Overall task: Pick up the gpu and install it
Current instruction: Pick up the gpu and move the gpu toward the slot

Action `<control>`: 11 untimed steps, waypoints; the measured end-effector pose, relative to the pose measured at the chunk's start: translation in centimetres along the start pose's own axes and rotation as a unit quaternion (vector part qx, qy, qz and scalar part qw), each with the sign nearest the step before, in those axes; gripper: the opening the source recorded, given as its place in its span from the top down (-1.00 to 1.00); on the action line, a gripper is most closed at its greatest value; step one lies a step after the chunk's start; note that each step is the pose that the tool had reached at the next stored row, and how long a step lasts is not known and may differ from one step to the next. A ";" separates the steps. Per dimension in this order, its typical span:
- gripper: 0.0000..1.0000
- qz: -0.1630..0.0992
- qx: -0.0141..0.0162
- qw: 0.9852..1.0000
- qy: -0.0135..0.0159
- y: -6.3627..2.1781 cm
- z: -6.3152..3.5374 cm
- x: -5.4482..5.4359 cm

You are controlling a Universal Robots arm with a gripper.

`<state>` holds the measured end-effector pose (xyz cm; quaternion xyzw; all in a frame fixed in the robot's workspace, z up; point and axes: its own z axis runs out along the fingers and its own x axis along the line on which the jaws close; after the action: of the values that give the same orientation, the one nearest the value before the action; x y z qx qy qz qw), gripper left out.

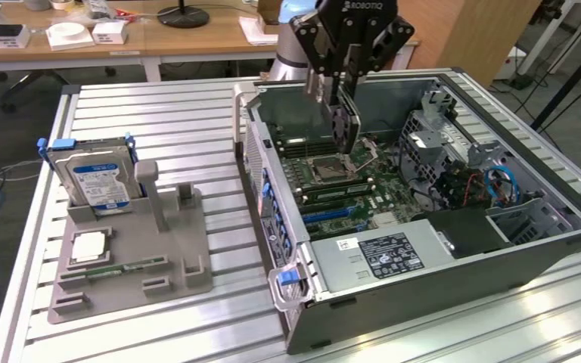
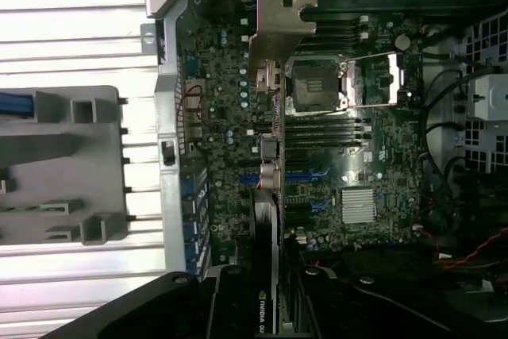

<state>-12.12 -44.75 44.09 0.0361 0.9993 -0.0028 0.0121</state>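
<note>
My gripper [image 1: 337, 92] is shut on the gpu [image 1: 344, 125], a thin dark card that hangs upright on edge from the fingers. The card is above the motherboard [image 1: 356, 193] inside the open computer case [image 1: 442, 257], over the region near the CPU socket [image 1: 326, 168]. In the wrist view the gpu [image 2: 267, 220] appears edge-on, with its silver end bracket [image 2: 279, 25] at the far end, over the blue expansion slots [image 2: 298, 176]. My gripper [image 2: 266, 307] clamps the card's near end.
A grey fixture tray [image 1: 160, 249] stands at the exterior view's left. It holds a silver hard drive with a blue label [image 1: 94, 178], a CPU chip [image 1: 87, 246] and a memory stick [image 1: 124, 267]. Case walls, a drive cage [image 1: 437, 140] and cables [image 1: 483, 189] surround the board.
</note>
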 end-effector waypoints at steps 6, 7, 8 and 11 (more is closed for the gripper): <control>0.48 0.000 0.000 1.000 0.000 0.08 0.05 -1.0; 0.48 0.000 0.000 1.000 0.000 0.09 0.06 -1.2; 0.48 0.000 0.000 1.000 0.000 0.10 0.07 -1.3; 0.48 0.000 0.000 1.000 0.000 0.13 0.09 -1.7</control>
<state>-10.39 -44.75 44.04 0.0361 0.9993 -0.0027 0.0122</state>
